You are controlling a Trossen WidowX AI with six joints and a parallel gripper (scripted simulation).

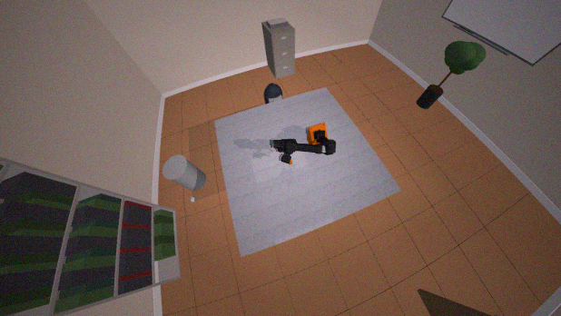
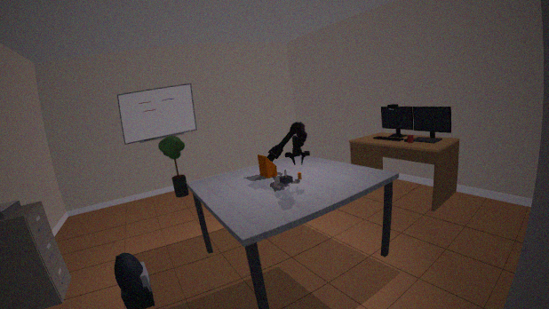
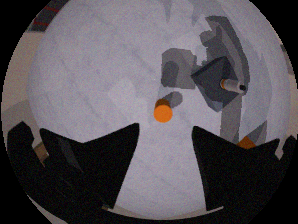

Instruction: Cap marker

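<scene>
The orange cap (image 1: 290, 162) (image 2: 299, 176) (image 3: 163, 113) stands upright on the table, and in the wrist view it lies just beyond the gap between the fingertips. My gripper (image 2: 298, 163) (image 3: 166, 129) is open partway and empty, pointing down above the cap without touching it. The dark holder block (image 2: 287, 179) (image 3: 213, 90) sits beside the cap, to its right in the wrist view. The light grey marker (image 2: 285, 173) (image 3: 233, 86) stands upright in it, with a dark tip and no cap on it. In the top view the arm hides the block and the marker.
An orange wedge-shaped piece (image 1: 314, 134) (image 2: 266, 167) (image 3: 246, 143) stands by the arm's base on the light grey table (image 1: 318, 195) (image 2: 346, 182). The arm reaches over the block's side of the table. A desk with monitors and a filing cabinet stand away from the table.
</scene>
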